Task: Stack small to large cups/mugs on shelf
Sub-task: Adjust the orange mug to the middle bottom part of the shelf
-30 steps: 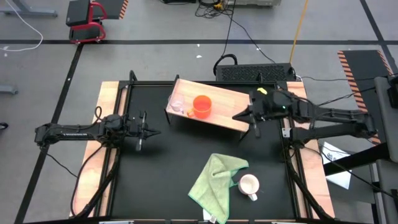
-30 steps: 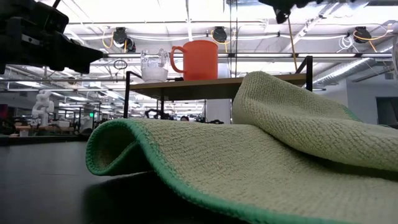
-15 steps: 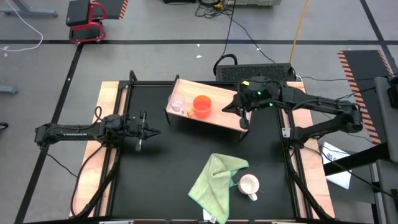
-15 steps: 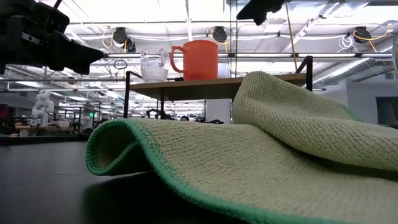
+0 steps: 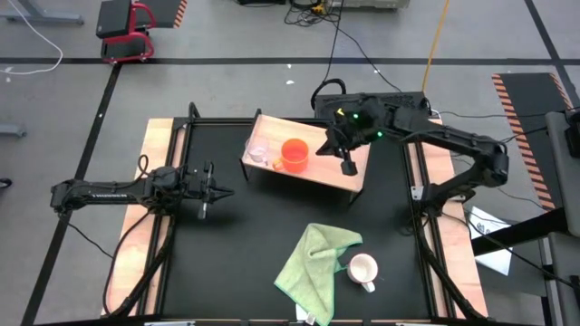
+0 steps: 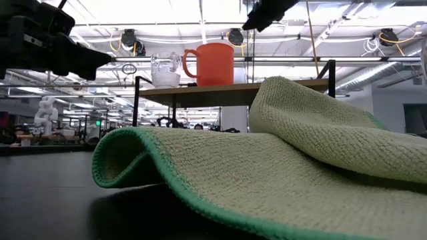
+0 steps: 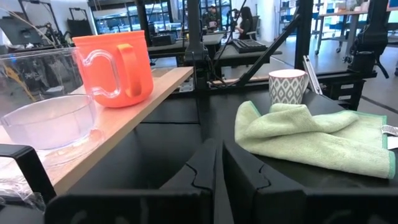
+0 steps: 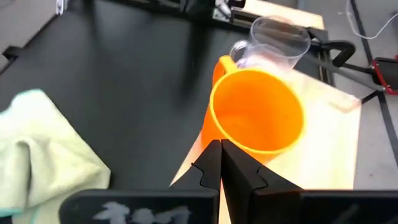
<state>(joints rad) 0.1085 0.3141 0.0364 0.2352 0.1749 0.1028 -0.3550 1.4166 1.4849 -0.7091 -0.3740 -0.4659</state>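
The shelf (image 5: pixel 313 174) stands at the table's far middle. On it are the clear glass cup (image 5: pixel 258 150) and, to its right, the orange mug (image 5: pixel 294 154), upright with its mouth up (image 8: pixel 258 112). The white mug (image 5: pixel 362 269) stands on the table near the front, touching the green cloth (image 5: pixel 313 263). My right gripper (image 5: pixel 323 151) hangs shut above the shelf, just right of the orange mug, pointing slantwise down at it (image 8: pixel 219 158) and touching nothing. My left gripper (image 5: pixel 227 192) rests shut and level at the table's left (image 7: pixel 219 168).
The green cloth (image 6: pixel 267 167) lies bunched across the near middle of the table. The shelf's dark legs (image 5: pixel 355 195) stand on the black tabletop. Between my left gripper and the shelf the tabletop (image 5: pixel 245 235) is bare.
My right gripper has moved toward the table's left and far edge and a little upward. It has come from beside the shelf's right end to above the shelf next to the orange mug, and has tipped further downward. It has stayed shut.
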